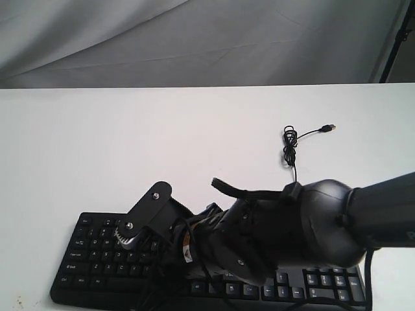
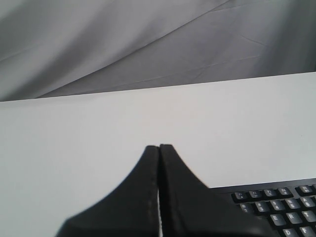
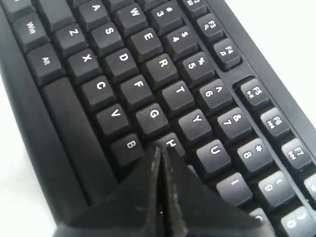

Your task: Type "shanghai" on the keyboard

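The black keyboard (image 1: 97,253) lies along the near edge of the white table, its middle covered by my right arm (image 1: 311,223), which reaches across from the right. In the right wrist view my right gripper (image 3: 160,149) is shut, and its joined tips rest at the H key (image 3: 171,143) of the keyboard (image 3: 123,59), between B and U. Whether the key is pressed down I cannot tell. My left gripper (image 2: 159,146) is shut and empty, above bare table, with the keyboard's corner (image 2: 276,202) beside it. The keyboard's thin cable (image 1: 290,146) curls to a loose USB plug (image 1: 330,127).
The white table (image 1: 194,142) stretches back to a grey cloth backdrop (image 1: 194,39). A black stand leg (image 1: 395,45) rises at the far right corner. The left arm does not show in the exterior view.
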Action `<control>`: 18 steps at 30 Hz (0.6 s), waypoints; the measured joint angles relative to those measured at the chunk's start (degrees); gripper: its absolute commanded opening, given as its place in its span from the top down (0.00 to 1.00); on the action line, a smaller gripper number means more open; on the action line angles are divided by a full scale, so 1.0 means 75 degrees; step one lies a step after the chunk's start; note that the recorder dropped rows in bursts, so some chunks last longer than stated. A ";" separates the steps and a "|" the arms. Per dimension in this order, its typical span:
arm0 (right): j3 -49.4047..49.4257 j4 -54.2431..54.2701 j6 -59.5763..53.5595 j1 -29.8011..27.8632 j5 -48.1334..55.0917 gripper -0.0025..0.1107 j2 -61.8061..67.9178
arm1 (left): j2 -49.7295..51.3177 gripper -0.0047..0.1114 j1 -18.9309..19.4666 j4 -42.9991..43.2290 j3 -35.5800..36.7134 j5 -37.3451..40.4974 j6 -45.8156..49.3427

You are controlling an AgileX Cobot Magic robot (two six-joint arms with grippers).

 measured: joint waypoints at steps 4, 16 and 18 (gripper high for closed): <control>0.0000 0.0000 0.0000 0.0097 0.0000 0.98 0.0000 | 0.0000 0.96 0.0000 0.0000 0.0000 0.0000 0.0000; 0.0000 0.0183 0.0000 0.0129 -0.0096 0.98 0.0120 | 0.0000 0.96 0.0000 0.0000 0.0000 0.0000 0.0000; 0.0000 0.0183 0.0000 0.0129 -0.0100 0.98 0.0120 | 0.0000 0.96 0.0000 0.0000 0.0000 0.0000 0.0000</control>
